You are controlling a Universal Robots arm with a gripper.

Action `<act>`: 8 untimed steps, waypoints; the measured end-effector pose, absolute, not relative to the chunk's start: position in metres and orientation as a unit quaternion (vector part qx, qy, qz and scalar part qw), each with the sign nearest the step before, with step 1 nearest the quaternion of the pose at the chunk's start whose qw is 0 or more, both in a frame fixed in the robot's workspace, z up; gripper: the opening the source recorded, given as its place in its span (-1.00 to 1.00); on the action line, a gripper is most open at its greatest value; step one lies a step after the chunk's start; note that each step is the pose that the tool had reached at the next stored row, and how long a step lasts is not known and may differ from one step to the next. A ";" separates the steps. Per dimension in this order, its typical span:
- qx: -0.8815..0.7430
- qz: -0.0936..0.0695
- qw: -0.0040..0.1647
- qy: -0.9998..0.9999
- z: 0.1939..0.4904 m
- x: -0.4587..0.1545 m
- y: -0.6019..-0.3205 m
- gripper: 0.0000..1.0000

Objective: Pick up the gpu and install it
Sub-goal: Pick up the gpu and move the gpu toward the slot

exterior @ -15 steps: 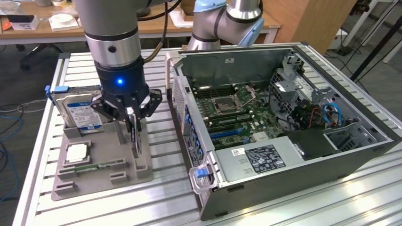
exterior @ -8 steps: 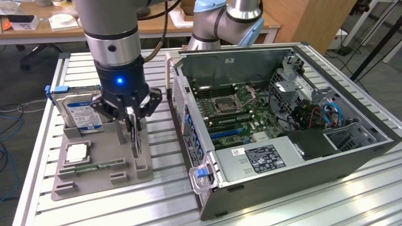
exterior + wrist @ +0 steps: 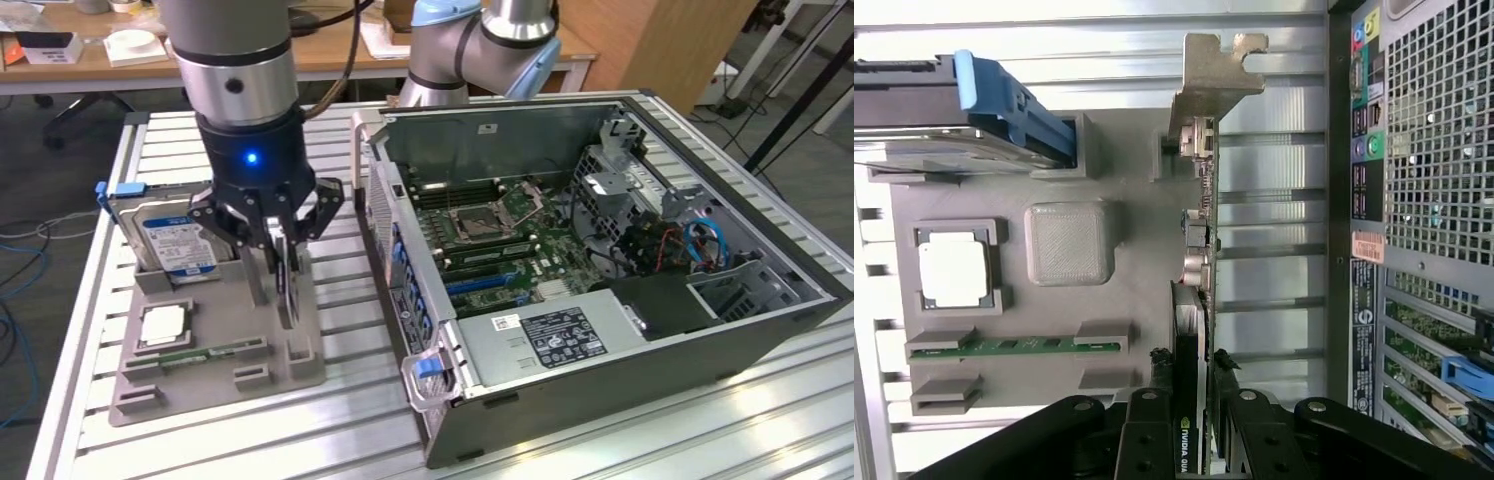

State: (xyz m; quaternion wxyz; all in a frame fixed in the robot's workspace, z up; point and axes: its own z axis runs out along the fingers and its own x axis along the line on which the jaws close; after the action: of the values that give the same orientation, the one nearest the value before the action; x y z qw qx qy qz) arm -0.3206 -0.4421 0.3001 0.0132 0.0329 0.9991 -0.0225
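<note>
The gpu [image 3: 286, 290] is a thin dark card standing on edge over the grey holder tray [image 3: 200, 385], on the exterior view's left. My gripper [image 3: 280, 240] comes down on it from above, one finger against each flat face, shut on its upper part. In the wrist view the gpu [image 3: 1194, 260] runs edge-on away from my gripper [image 3: 1192, 360], ending in its silver metal bracket [image 3: 1214, 70]. Whether its lower edge still rests in the tray slot I cannot tell. The open computer case [image 3: 534, 400] lies on the exterior view's right, with its motherboard [image 3: 494, 230] exposed.
The tray also holds a hard drive [image 3: 174, 240] with a blue-white label, a processor chip [image 3: 163, 322] and a green memory stick [image 3: 200, 352]. The case's rear panel [image 3: 1424, 200] sits close beside the card. A second arm's base [image 3: 481, 40] stands behind the case.
</note>
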 end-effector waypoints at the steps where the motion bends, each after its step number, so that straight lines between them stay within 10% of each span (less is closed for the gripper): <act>1: 0.033 -0.023 0.013 0.999 0.302 -0.321 -0.442 -0.48; 8: 0.033 -0.022 0.013 0.999 0.313 -0.321 -0.442 -0.48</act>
State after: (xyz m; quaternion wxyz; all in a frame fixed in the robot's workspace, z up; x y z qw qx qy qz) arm -0.3206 -0.4421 0.3129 0.0132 0.0329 0.9991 -0.0225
